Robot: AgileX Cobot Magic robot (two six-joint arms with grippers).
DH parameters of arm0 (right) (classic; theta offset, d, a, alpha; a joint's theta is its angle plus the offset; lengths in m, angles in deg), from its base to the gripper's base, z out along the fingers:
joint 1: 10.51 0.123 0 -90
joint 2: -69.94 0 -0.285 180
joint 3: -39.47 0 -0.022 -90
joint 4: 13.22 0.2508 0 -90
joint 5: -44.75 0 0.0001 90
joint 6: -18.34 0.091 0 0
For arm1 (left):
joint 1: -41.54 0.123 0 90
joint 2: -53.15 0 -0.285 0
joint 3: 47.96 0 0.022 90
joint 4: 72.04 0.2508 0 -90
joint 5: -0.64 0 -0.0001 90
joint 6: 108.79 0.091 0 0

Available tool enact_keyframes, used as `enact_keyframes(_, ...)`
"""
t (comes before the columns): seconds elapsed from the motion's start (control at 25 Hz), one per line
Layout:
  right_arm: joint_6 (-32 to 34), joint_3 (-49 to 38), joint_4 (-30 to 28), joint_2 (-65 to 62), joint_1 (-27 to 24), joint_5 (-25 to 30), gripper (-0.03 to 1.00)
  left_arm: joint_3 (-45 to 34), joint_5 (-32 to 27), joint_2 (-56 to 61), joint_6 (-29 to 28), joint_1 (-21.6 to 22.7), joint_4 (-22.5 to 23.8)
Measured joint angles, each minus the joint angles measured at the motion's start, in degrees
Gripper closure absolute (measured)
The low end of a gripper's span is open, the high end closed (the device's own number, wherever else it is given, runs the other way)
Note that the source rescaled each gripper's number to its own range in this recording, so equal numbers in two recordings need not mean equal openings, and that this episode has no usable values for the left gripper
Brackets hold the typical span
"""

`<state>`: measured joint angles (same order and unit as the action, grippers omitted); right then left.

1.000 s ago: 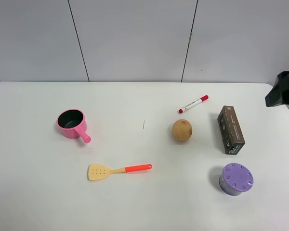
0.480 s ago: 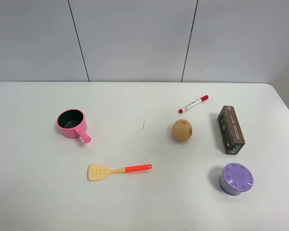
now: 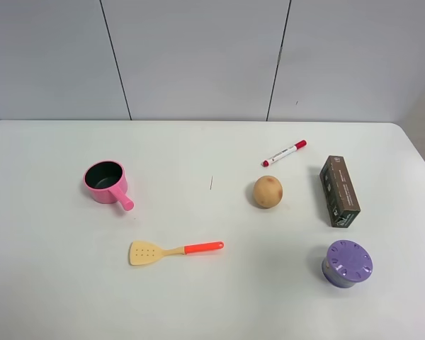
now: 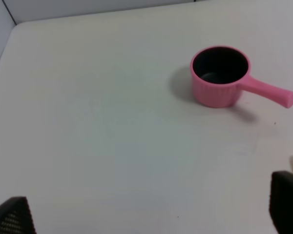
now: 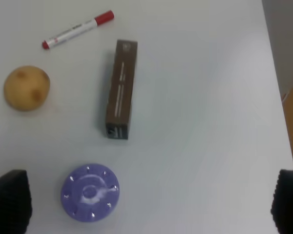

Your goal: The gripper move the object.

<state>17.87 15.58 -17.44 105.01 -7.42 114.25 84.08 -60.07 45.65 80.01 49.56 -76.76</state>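
The long dark brown carton point(image 3: 339, 190) lies flat on the white table at the right, between the potato point(image 3: 268, 191) and the table's right edge. In the right wrist view the carton point(image 5: 122, 88) lies well ahead of my right gripper point(image 5: 149, 202). That gripper's two black fingertips point(image 5: 10, 200) stand wide apart, open and empty. My left gripper point(image 4: 149, 214) is also open and empty, above bare table on the left side. Neither arm shows in the exterior high view.
A red-capped white marker point(image 3: 284, 153) lies behind the potato. A purple ridged lid point(image 3: 348, 263) sits in front of the carton. A pink pot point(image 3: 106, 182) stands at the left, and it also shows in the left wrist view point(image 4: 219, 75). A yellow spatula with an orange handle point(image 3: 173, 250) lies at the front centre.
A black part of the right arm at the exterior view's right edge a second ago has gone out of view. The objects have not moved.
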Motion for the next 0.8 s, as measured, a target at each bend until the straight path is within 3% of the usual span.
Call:
enact_keyframes(0.2,0.47,-7.96,-0.52,-11.35,0.00,-0.39,-0.03,0.00,0.00,0.00,0.00,0.00,0.00)
enact_keyframes(0.44,0.47,-16.03,-0.59,-22.16,0.00,-5.05,-0.03,0.00,0.00,0.00,0.00,0.00,0.00)
enact_keyframes(0.8,0.47,-19.29,-0.53,-27.42,0.00,-6.03,-0.03,0.00,0.00,0.00,0.00,0.00,0.00)
